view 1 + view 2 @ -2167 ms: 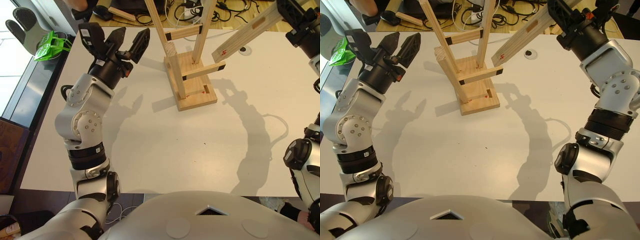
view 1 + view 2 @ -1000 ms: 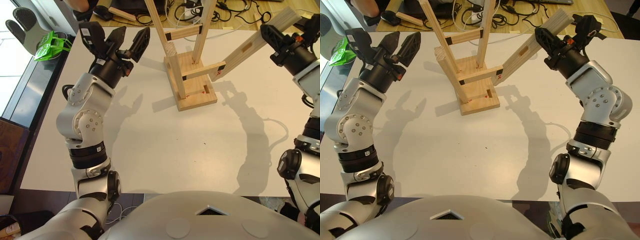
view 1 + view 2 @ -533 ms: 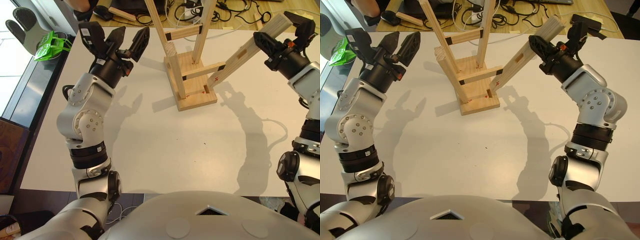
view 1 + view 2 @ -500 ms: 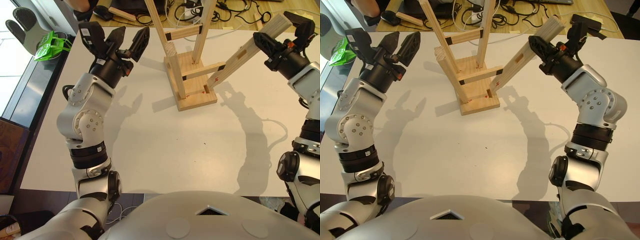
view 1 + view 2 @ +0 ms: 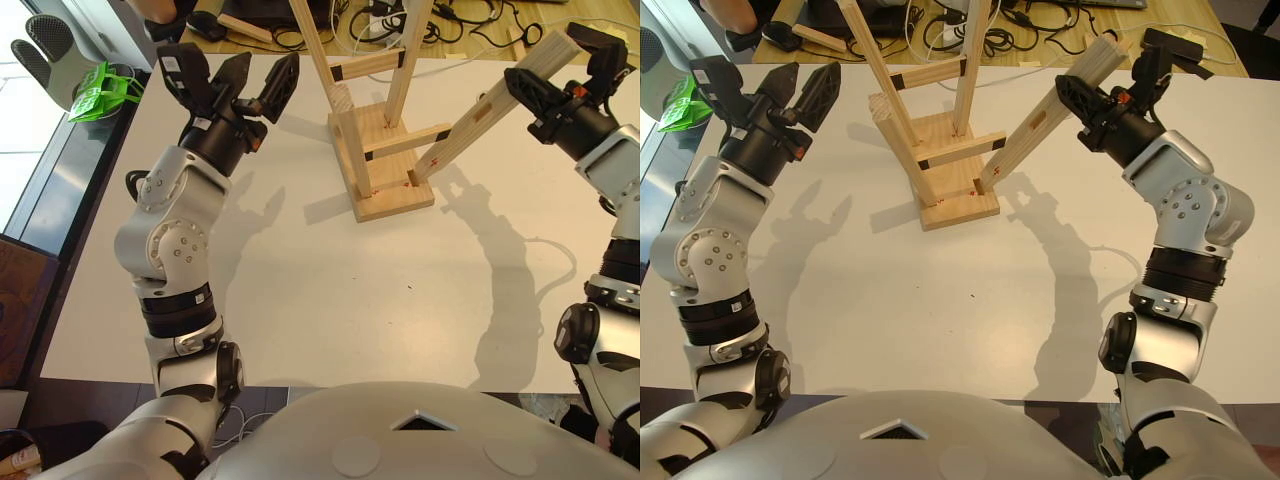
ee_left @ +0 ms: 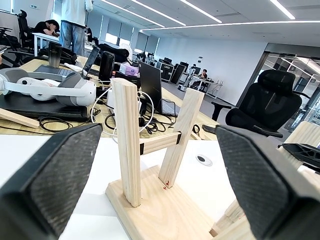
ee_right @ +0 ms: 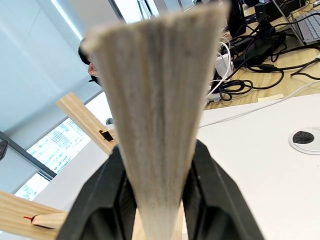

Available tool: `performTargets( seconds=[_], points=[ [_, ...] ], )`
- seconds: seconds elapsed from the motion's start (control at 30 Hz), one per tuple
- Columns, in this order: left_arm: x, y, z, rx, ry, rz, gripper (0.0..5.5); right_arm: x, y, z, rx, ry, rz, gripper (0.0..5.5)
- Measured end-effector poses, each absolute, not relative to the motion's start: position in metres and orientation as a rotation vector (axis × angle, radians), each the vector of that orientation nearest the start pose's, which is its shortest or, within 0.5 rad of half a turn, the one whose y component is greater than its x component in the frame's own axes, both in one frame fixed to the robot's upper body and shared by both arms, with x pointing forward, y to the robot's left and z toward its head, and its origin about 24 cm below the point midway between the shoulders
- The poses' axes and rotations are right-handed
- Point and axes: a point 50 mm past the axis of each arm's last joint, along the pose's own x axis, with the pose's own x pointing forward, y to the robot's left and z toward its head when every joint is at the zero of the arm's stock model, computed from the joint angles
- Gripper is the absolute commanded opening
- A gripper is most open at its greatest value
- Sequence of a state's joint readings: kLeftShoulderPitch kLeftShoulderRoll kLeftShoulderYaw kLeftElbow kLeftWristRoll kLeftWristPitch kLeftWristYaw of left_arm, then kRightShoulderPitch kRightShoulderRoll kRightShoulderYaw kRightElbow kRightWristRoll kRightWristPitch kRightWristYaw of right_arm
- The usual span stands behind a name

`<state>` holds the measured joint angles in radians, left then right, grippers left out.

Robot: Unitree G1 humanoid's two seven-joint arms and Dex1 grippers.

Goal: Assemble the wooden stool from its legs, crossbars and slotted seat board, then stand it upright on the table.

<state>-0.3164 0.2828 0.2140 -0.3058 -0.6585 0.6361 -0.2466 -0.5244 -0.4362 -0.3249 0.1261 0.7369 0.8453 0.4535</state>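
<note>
Your right pincer point(image 5: 556, 66) is pinching the stiff, probably light leg point(image 5: 470, 125) near its top, foot at the seat board point(image 5: 392, 200) 4 o'clock slot | left pincer point(image 5: 232, 80) is hovering spread | gripping lower would likely steady it.

Tilted leg point(image 5: 488, 108), tip at seat board point(image 5: 390, 202)

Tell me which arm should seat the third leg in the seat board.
Right. The right hand is shut on that leg, and the leg's lower end sits at a corner slot of the seat board. The left hand is open, empty, and off to the seat board's left.
</note>
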Motion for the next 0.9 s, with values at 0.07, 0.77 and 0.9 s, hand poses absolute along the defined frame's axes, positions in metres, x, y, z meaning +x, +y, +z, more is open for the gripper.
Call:
performTargets(
  seconds=[0.07, 0.77, 0.9],
  points=[
    [0.2848, 0.1766, 0.1616, -0.313, -0.069, -0.437, 4.16, 0.3215, -0.2228, 0.1489, 0.465, 0.191, 0.507, 1.0],
    [0.2812, 0.1757, 0.1609, -0.329, -0.074, -0.433, 4.16, 0.3215, -0.2215, 0.1482, 0.456, 0.198, 0.516, 1.0],
    [0.2811, 0.1758, 0.1607, -0.329, -0.073, -0.433, 4.16, 0.3215, -0.2215, 0.1482, 0.456, 0.198, 0.516, 1.0]
  ],
)
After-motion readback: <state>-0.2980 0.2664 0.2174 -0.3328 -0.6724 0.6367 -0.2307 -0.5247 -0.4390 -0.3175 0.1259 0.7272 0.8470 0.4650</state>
